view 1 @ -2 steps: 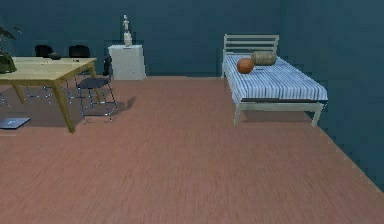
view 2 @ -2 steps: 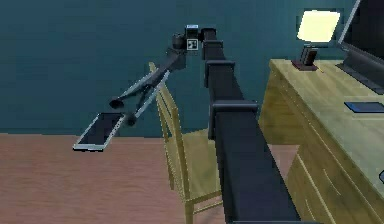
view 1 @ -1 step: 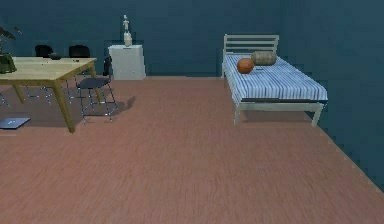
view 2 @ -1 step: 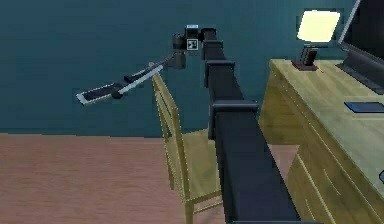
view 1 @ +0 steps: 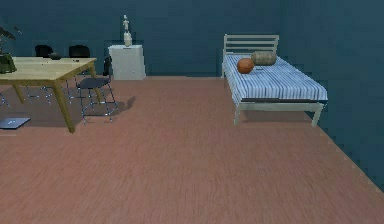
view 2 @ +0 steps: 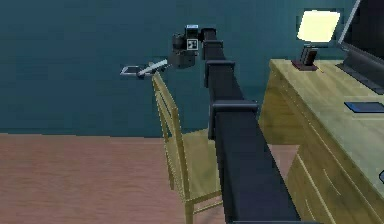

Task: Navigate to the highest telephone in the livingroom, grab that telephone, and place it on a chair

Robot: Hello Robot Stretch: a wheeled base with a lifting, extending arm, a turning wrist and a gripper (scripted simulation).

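My gripper (view 2: 146, 70) reaches out at the end of the dark arm (view 2: 235, 130), high in front of the blue wall. A small flat grey slab (view 2: 130, 71), possibly the telephone, hangs at its far end clear of every surface, so the gripper holds it. Directly below stands a wooden chair (view 2: 185, 140) with a slatted back, its seat beside the arm. Black chairs (view 1: 95, 88) stand by a wooden table (view 1: 50, 72) at the forward view's left.
A wooden desk (view 2: 320, 130) at the arm side view's right carries a lit lamp (view 2: 315, 30), a dark screen (view 2: 365, 45) and a flat dark item (view 2: 362, 106). Ahead are a bed (view 1: 290, 90) with an orange ball (view 1: 245, 65), and a white cabinet (view 1: 127, 62) bearing a statue (view 1: 126, 30). Open wooden floor lies between.
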